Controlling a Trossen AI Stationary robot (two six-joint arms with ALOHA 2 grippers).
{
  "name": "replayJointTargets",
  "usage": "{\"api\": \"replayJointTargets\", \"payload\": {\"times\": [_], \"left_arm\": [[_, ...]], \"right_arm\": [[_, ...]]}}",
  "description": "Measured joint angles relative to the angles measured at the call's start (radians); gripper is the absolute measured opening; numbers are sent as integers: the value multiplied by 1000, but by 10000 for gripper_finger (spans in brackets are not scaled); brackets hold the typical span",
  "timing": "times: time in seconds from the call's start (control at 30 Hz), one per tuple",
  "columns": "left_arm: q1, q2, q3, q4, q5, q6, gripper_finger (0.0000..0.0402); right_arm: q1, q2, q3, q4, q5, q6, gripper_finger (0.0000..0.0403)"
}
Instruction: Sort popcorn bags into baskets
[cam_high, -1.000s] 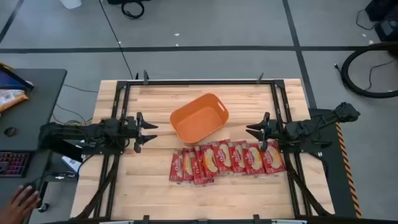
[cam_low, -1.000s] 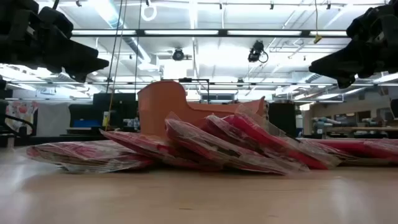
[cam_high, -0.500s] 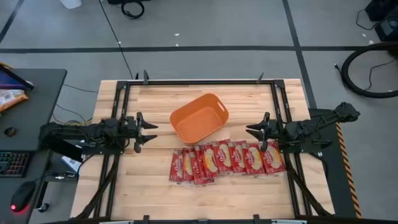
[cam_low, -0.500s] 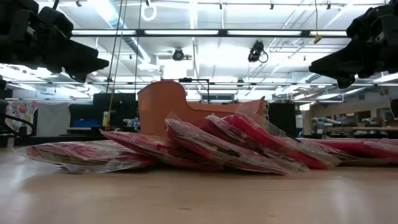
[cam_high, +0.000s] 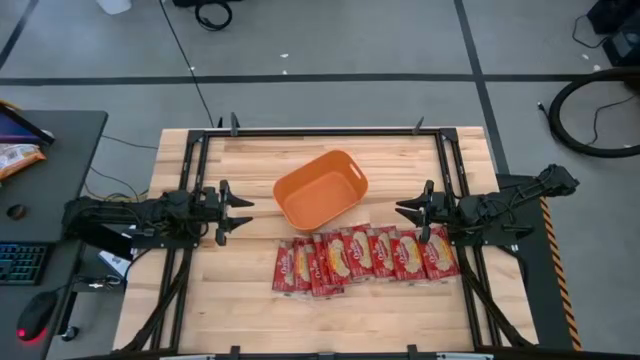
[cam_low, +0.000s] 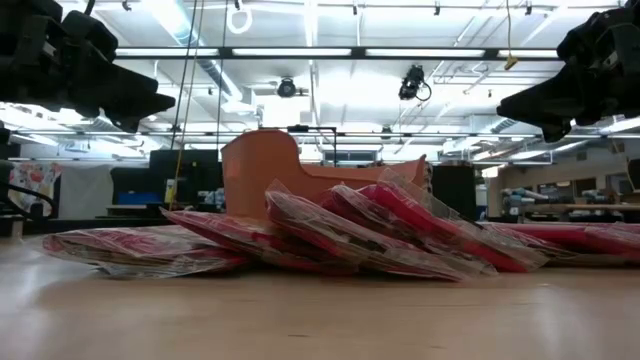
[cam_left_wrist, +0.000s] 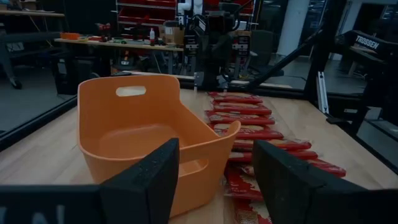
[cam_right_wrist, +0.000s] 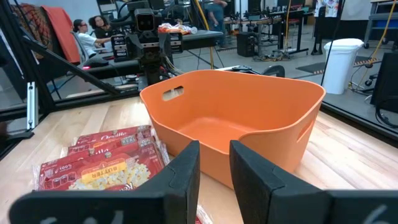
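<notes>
The orange basket stands on its base mid-table, slightly toward the far edge; it also shows in the left wrist view and the right wrist view. Several red popcorn bags lie in an overlapping row on the table just near of it, each leaning on its neighbour. My left gripper hovers open to the basket's left, pointing at it. My right gripper hovers open to the basket's right, above the row's right end. Neither touches anything.
Black frame rails run along the table's left, right and far sides under both arms. A dark desk left of the table holds a keyboard, a mouse and an orange and white snack bag. Bare wood lies along the near edge.
Both arms have kept still, and so have the bags and the basket. A person's hand that showed at the desk's near corner a second ago has drawn out of view.
</notes>
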Motion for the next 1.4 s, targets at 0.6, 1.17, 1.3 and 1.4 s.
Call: {"api": "replayJointTargets", "payload": {"times": [0.6, 1.17, 1.3, 1.4], "left_arm": [[0, 0, 0, 0, 0, 0, 205], [0, 0, 0, 97, 0, -25, 205], [0, 0, 0, 187, 0, -31, 205], [0, 0, 0, 229, 11, -94, 206]], "right_arm": [[0, 0, 0, 0, 0, 0, 93], [-11, 4, 0, 577, -56, -203, 93], [-20, 4, 0, 713, -148, -184, 93], [-25, 4, 1, 751, -175, -176, 93]]}}
